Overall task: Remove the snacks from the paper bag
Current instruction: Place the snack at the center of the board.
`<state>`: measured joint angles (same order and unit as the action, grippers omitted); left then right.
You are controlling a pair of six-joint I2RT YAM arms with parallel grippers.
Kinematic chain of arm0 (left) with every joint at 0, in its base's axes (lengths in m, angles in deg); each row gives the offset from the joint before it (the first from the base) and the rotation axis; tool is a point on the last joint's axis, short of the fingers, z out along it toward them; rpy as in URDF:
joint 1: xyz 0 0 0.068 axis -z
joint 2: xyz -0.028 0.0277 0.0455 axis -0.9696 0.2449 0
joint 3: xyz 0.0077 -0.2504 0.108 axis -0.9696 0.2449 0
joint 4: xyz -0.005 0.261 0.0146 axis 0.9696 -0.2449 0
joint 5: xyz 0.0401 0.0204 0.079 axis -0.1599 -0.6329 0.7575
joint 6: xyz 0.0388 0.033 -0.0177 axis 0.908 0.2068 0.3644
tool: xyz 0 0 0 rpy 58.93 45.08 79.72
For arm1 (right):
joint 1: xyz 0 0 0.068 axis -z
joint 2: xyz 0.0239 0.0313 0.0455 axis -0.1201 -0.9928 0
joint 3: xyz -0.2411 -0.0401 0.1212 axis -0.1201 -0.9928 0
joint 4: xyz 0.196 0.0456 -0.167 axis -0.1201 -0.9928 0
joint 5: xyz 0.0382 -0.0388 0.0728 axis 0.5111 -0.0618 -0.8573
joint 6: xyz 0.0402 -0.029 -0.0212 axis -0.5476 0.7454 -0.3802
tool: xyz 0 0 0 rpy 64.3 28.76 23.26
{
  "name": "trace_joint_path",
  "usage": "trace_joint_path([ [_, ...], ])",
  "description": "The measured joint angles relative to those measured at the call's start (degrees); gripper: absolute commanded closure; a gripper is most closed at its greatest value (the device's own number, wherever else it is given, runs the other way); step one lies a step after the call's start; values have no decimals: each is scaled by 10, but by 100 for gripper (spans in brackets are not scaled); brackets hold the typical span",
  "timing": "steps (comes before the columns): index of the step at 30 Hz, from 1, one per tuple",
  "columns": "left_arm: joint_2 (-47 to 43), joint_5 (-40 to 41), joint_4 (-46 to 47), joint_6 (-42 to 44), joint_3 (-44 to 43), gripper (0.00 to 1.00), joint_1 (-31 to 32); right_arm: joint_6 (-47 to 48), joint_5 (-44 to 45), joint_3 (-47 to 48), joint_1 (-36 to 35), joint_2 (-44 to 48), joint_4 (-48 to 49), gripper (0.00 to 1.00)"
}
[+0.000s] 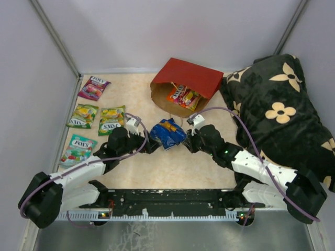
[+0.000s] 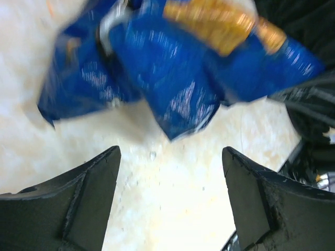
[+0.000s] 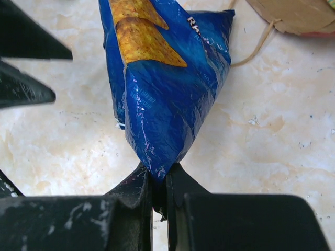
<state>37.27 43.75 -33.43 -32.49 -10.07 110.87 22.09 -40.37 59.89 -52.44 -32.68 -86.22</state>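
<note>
The blue Doritos chip bag [image 1: 167, 134] hangs between my two grippers in front of the red paper bag [image 1: 187, 85], which lies on its side with its brown mouth toward me. An orange packet [image 1: 183, 96] shows inside it. My right gripper [image 3: 158, 178] is shut on the chip bag's [image 3: 165, 83] corner. My left gripper [image 2: 170, 157] is open, with the chip bag [image 2: 172, 68] just beyond its fingertips and not between them. Purple [image 1: 93, 87], two green [image 1: 82, 115] and teal [image 1: 78, 148] Fox's packets lie at the left. The yellow box is not visible.
A black flowered cushion [image 1: 280, 112] fills the right side, close to my right arm. A tan twine handle [image 3: 259, 44] of the paper bag lies on the table just past the chip bag. Grey walls enclose the table on three sides.
</note>
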Motion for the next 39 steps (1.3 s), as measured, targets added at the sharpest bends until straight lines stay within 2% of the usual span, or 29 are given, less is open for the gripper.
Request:
trace_joint_path([
  [4,20,-41,46,-37,69,21,0,0,-1,0,1,0,-13,100],
  [8,101,-85,146,-83,104,21,0,-1,-3,0,1,0,-15,100],
  [14,242,-136,353,-137,104,23,0,-2,-7,0,3,0,-17,100],
  [19,377,-182,543,-205,90,34,0,-2,-6,0,3,14,-29,100],
  [23,477,-195,660,-261,84,54,0,-2,-6,0,3,31,-36,100],
  [24,499,-196,672,-274,83,61,0,-2,-6,0,3,35,-39,100],
  [27,525,-197,682,-292,84,93,0,-2,-6,0,3,41,-44,100],
  [28,525,-196,685,-295,84,99,0,-1,-6,0,3,41,-45,100],
  [29,524,-196,689,-294,84,100,0,-1,-6,0,3,41,-45,100],
  [33,497,-186,692,-290,100,98,0,0,-6,0,3,41,-48,100],
  [34,480,-183,692,-285,109,90,0,0,-6,0,3,41,-48,100],
  [36,466,-182,693,-280,113,62,0,0,-7,0,3,41,-48,100],
  [37,456,-181,693,-275,113,54,0,0,-8,0,3,41,-48,100],
  [39,443,-179,695,-271,113,46,0,0,-9,0,3,41,-48,100],
])
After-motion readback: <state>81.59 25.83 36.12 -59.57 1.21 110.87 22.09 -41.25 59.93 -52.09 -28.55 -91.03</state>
